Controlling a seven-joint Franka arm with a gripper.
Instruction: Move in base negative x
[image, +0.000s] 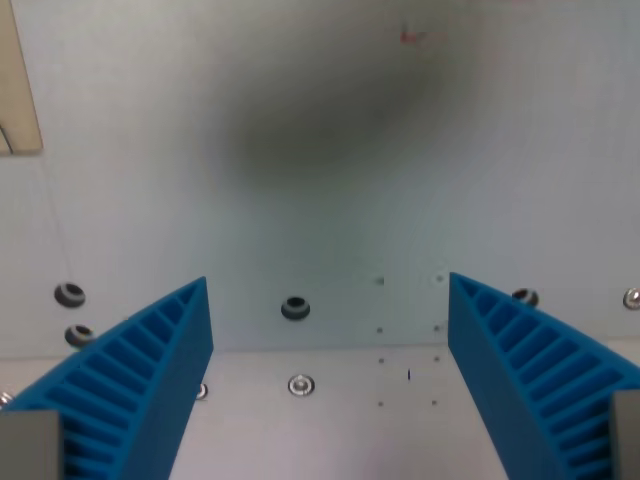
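My gripper has two blue ribbed fingers, one at the wrist view's left and one at the wrist view's right. They stand wide apart with nothing between them. Below them lies a pale grey-blue panel with a dark blurred shadow near its middle. No task object shows.
Several metal screws and holes dot the panel, among them one between the fingers and one at the left. A lighter plate joins along a seam at the bottom. A beige strip stands at the top left. A small red mark sits near the top.
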